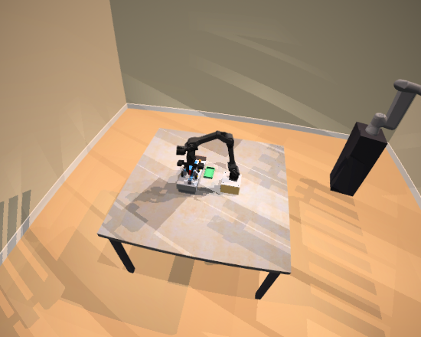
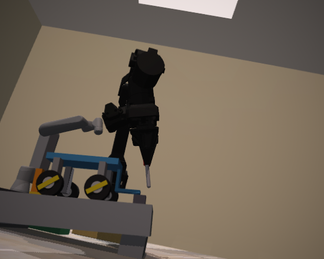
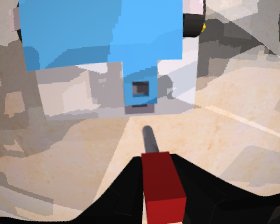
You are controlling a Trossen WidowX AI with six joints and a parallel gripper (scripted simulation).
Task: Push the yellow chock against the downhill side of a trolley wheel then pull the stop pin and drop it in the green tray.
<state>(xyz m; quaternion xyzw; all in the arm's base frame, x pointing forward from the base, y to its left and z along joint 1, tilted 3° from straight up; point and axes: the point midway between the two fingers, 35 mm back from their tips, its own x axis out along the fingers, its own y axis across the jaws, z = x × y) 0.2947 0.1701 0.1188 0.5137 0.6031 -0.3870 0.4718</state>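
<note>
My gripper (image 2: pixel 145 161) (image 3: pixel 154 162) (image 1: pixel 189 167) is shut on the red head of the stop pin (image 3: pixel 163 188) (image 2: pixel 148 176). The pin's grey shaft hangs free below the fingers, clear above the trolley's uphill tongue (image 2: pixel 128 191) and its empty pin hole (image 3: pixel 141 88). The blue trolley (image 2: pixel 83 160) (image 3: pixel 98 16) (image 1: pixel 193 175) stands on the grey ramp (image 2: pixel 78 212) (image 1: pixel 186 186). The chock's orange handle (image 2: pixel 35 179) shows against the downhill side of the far-left wheel (image 2: pixel 49 182). The green tray (image 1: pixel 209 173) lies on the table to the right of the ramp.
The arm's tan base block (image 1: pixel 231 187) stands right of the tray. A grey arm on a black pedestal (image 1: pixel 357 161) stands on the floor far to the right; it shows behind the trolley in the exterior view (image 2: pixel 63 125). The table (image 1: pixel 216 230) carries everything.
</note>
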